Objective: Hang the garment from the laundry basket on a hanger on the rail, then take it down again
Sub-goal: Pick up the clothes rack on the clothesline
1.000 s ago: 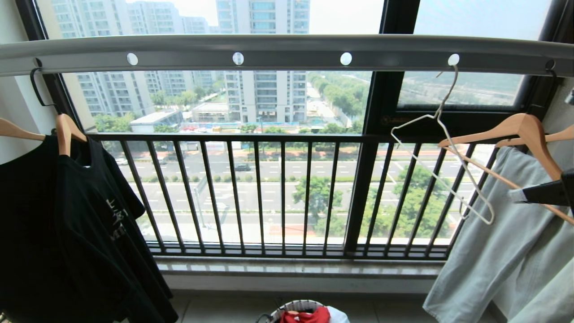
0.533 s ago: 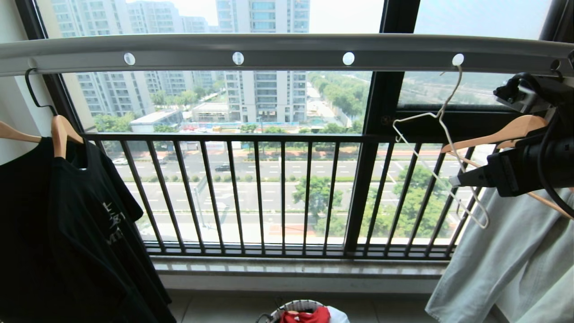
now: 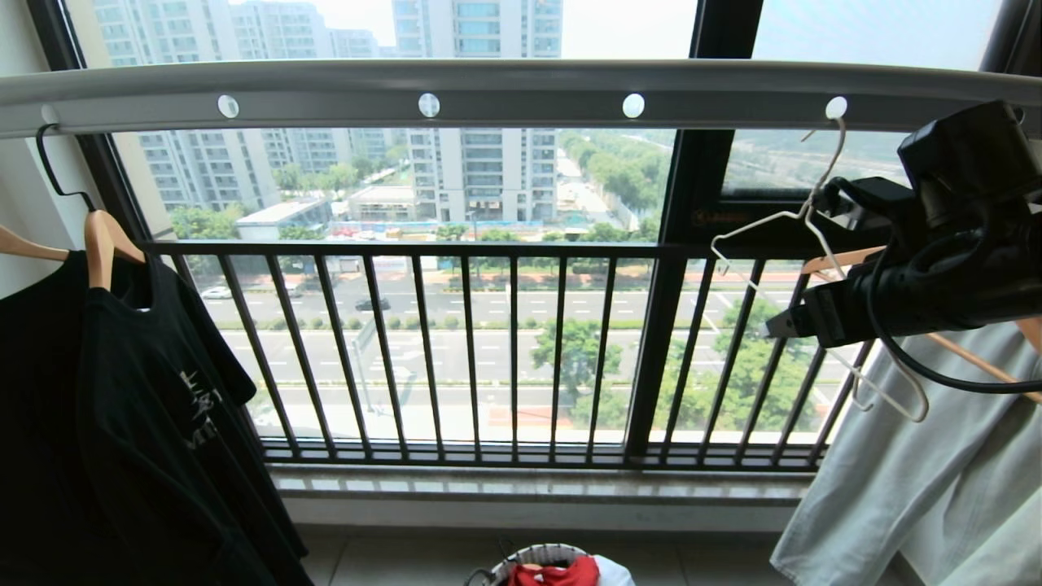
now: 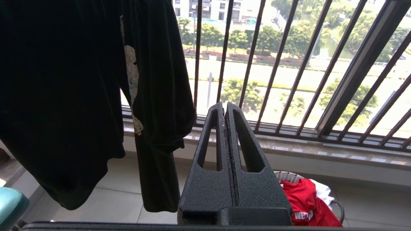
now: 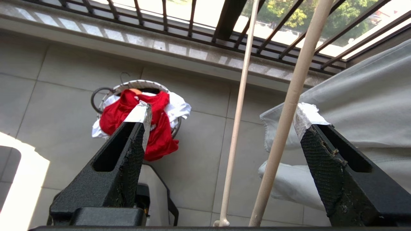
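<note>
R gripper spread wide, two hanger wires between its fingers (none pinched). L gripper pressed together, low nr black tee. Garment heaped in basket, well below rail; hanger hooked on rail.

light: bright daylight through window | black T-shirt backlit, underexposed | edges: wide-angle bending
</note>
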